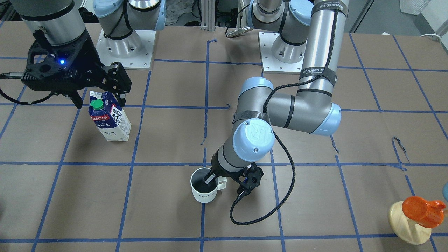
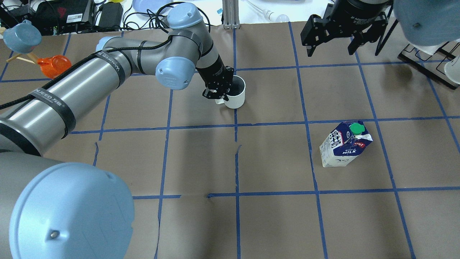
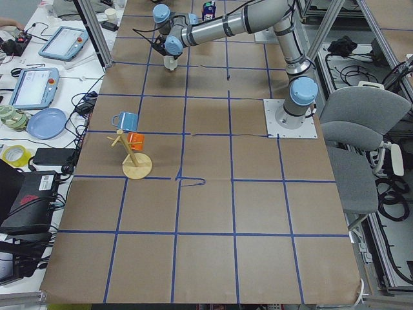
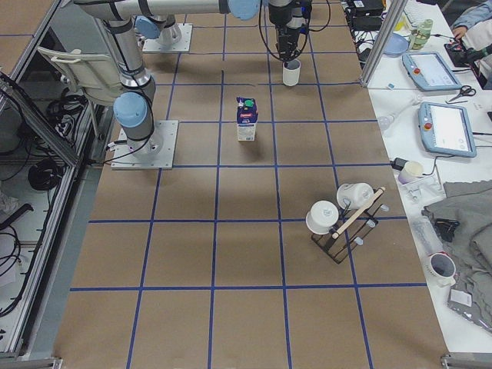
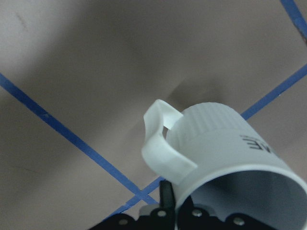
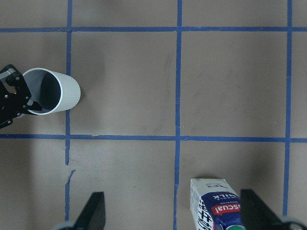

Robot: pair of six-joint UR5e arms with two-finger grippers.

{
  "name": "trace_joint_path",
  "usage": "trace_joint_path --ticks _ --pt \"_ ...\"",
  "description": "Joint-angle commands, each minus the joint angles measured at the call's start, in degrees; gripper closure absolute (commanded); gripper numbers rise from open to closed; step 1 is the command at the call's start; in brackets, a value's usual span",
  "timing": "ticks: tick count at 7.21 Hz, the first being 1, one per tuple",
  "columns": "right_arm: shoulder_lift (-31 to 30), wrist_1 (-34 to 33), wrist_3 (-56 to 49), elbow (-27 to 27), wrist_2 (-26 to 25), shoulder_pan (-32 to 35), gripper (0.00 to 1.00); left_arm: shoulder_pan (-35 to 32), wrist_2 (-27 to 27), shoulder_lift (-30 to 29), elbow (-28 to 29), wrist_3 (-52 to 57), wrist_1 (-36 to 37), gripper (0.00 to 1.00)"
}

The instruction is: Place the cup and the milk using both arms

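Bright, even overhead light; soft shadows fall on the table (image 2: 273, 223). The left wrist view is slightly blurred.

The left arm (image 1: 316, 52) and right arm (image 1: 49, 17) are silver-grey tubes with round light-blue joint caps (image 1: 252, 136). The left arm has black straps (image 1: 316, 74) lettered "WANJEED" and a braided black cable (image 1: 283, 196) looping at its 6 o'clock. The right gripper (image 1: 99, 101) is angular and black, with a blue light (image 1: 62, 62).

On the worktop (image 1: 175, 217): one white ceramic mug (image 1: 204, 191), one dark-blue and white milk carton with green cap (image 1: 110, 120). Two grey-silver robot arms, a left arm (image 1: 308, 112) and a right arm (image 1: 52, 21). One wooden mug stand (image 1: 409, 229) bears one orange mug (image 1: 421, 210) and one blue mug (image 3: 126, 121). One black wire rack (image 4: 338, 238) holds two white cups (image 4: 321, 217).
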Motion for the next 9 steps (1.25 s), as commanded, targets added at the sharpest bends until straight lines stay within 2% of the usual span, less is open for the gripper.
trace_joint_path --ticks 1,3,4,5,7,8,9 --pt "-0.1 0.0 -0.1 0.1 -0.3 -0.1 0.00 -0.3 -0.4 0.0 0.0 -0.8 0.5 0.07" --pt "0.0 0.5 -4.1 1.1 -1.1 -2.0 0.00 0.2 0.0 2.2 0.3 2.0 -0.4 0.04" --pt "-0.4 0.9 -7.5 3.6 -1.1 -4.0 0.00 1.2 0.6 3.9 1.4 9.4 -2.2 0.03" --pt "-1.2 1.0 -8.3 7.3 -1.1 -6.2 0.00 4.1 2.0 6.3 2.8 21.0 -8.3 0.02" --pt "-1.9 -0.6 -11.6 14.7 -1.3 -9.6 0.00 8.3 7.7 9.7 6.4 35.5 -19.1 0.00" --pt "-2.0 -1.2 -10.8 18.7 -1.3 -10.5 0.00 12.1 9.3 11.6 6.8 43.3 -21.2 0.00" --pt "-1.9 -4.7 -9.3 22.4 -1.3 -10.5 0.00 15.1 9.4 13.7 6.7 48.5 -23.2 0.00"
